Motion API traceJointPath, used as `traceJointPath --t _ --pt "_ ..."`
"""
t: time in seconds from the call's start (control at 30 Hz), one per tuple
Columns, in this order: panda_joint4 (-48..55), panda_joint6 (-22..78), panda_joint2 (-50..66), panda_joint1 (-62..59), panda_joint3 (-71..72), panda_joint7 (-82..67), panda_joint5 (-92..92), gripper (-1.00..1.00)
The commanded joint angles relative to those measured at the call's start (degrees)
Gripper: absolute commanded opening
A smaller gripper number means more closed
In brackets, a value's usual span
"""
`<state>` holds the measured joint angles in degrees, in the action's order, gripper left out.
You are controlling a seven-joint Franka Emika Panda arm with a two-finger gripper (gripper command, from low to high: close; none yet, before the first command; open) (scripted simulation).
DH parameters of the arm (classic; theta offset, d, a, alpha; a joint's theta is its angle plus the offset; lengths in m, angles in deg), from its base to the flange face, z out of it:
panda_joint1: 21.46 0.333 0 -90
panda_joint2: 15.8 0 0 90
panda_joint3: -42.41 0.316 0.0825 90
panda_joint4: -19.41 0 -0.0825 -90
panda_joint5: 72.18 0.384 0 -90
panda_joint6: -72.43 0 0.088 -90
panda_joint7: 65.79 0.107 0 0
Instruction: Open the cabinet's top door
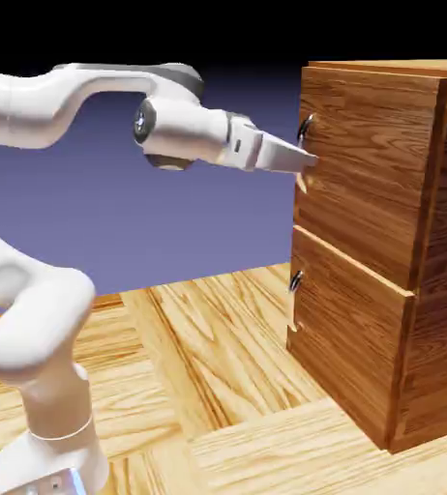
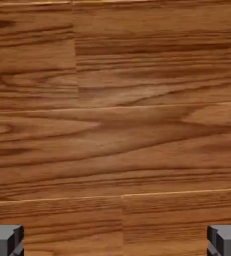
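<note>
The cabinet (image 1: pixel 402 319) of reddish-brown wood stands at the exterior view's right. Its top door (image 1: pixel 363 184) is the upper front panel, with a curved silver handle (image 1: pixel 306 127) near its upper left edge. My gripper (image 1: pixel 308 161) reaches level toward that panel, its tips at or almost at the wood at the handle's mid-height. The hand view is filled with wood grain (image 2: pixel 115 125). My two grey fingertips (image 2: pixel 5 240) sit far apart in its bottom corners, so the gripper (image 2: pixel 115 242) is open with nothing between them. No handle shows in the hand view.
A lower panel (image 1: pixel 348 329) with its own small handle (image 1: pixel 295 281) sits under the top door. The cabinet stands on a light wooden floor (image 1: pixel 218 367). My white arm (image 1: pixel 44 329) rises from the lower left.
</note>
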<state>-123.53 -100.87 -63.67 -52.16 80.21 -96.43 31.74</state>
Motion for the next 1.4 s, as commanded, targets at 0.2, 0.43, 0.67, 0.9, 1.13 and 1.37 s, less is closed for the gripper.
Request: traceJointPath --t 0.2,0.43,0.67,0.9,1.13,1.37 --pt "3.0 0.1 -2.6 -5.3 6.3 -12.3 17.4 0.0" --pt "6.1 0.2 -5.1 -10.5 12.7 -24.5 34.9 0.0" --pt "9.1 0.4 -7.7 -15.8 19.0 -36.8 52.3 0.0" --pt "13.4 1.3 -7.5 -22.6 24.6 -43.2 61.5 0.0" --pt "14.3 4.7 -4.7 -24.4 25.1 -43.8 60.3 -1.0" --pt "8.7 7.4 1.1 -11.3 14.8 -55.6 62.4 -1.0"
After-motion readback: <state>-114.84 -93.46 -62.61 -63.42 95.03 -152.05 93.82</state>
